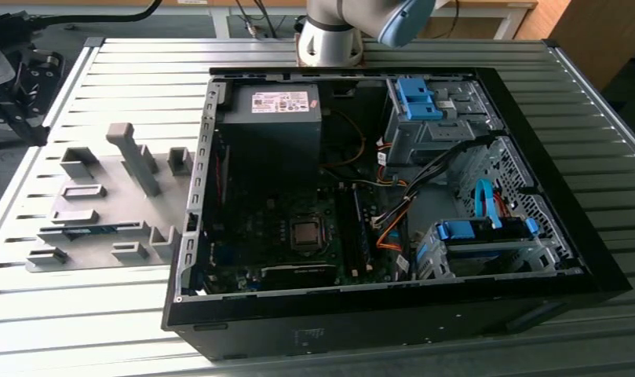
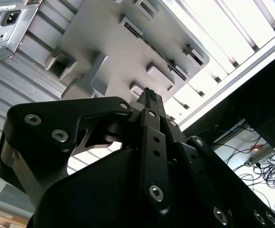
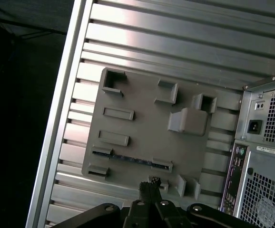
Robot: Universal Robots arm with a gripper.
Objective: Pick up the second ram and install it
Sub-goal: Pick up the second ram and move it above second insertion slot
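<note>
At nine o'clock from the open computer case [image 1: 380, 330] in the exterior view lay a grey plate [image 1: 113, 206], with the ram [image 1: 92, 230] seemingly on edge between two blocks near its seven o'clock corner. The ram looked light, stiff and fragile, best pinched gently mid-length across its flat faces. The gripper [image 3: 149, 183] was closed, empty, and well apart from it.

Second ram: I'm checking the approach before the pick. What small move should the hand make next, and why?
Probably open up and ease down toward the second ram. It stands on edge in its slot on the grey fixture, while the hand hangs clear of it, shut and empty.
</note>
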